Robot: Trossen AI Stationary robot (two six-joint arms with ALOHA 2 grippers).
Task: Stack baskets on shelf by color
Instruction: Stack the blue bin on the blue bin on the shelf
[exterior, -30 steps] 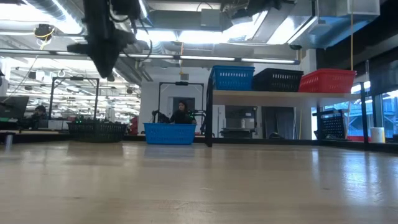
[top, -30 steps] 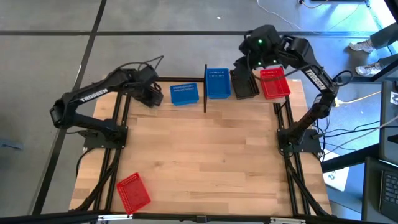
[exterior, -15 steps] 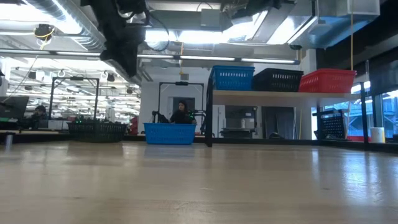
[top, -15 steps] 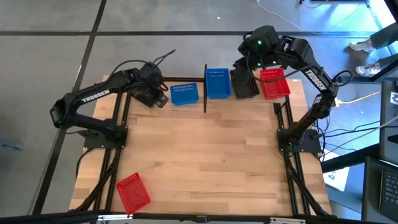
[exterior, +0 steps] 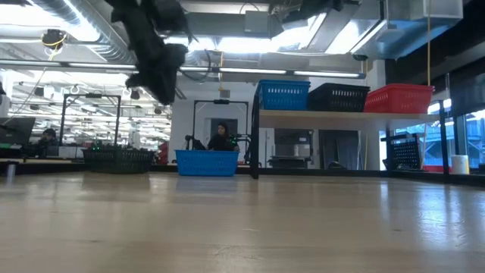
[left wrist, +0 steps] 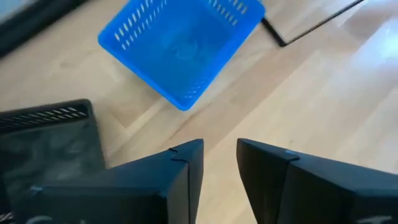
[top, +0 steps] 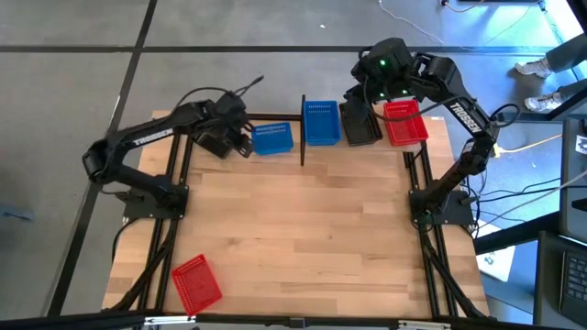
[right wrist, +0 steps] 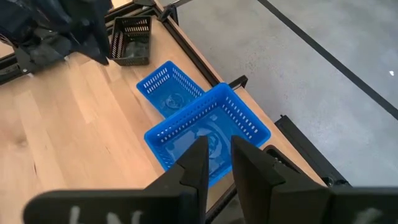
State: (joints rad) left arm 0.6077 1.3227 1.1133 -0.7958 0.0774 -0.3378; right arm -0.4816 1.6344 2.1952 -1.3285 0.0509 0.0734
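A blue basket point(top: 272, 137) stands on its bottom at the table's far edge, left of the shelf point(exterior: 318, 116). The shelf bears a blue basket point(top: 321, 122), a black basket point(top: 359, 123) and a red basket point(top: 404, 122) side by side. Another black basket point(left wrist: 53, 140) stands on the table left of the loose blue one. My left gripper point(left wrist: 221, 162) hovers open above the table between that black basket and the loose blue basket point(left wrist: 180, 46), slanting down. My right gripper point(right wrist: 217, 158) hangs high over the shelf's black basket, fingers a little apart, nothing between them.
A red basket point(top: 196, 282) lies at the table's near left corner. The shelf's black post point(top: 303, 137) stands just right of the loose blue basket. The wide middle of the wooden tabletop point(top: 293, 220) is bare. A person point(exterior: 221, 136) sits in the room behind.
My left gripper has moved toward the table's right, closer to the loose blue basket, sinking a little, and its wrist has rolled and tipped. The baskets and my right arm have kept still.
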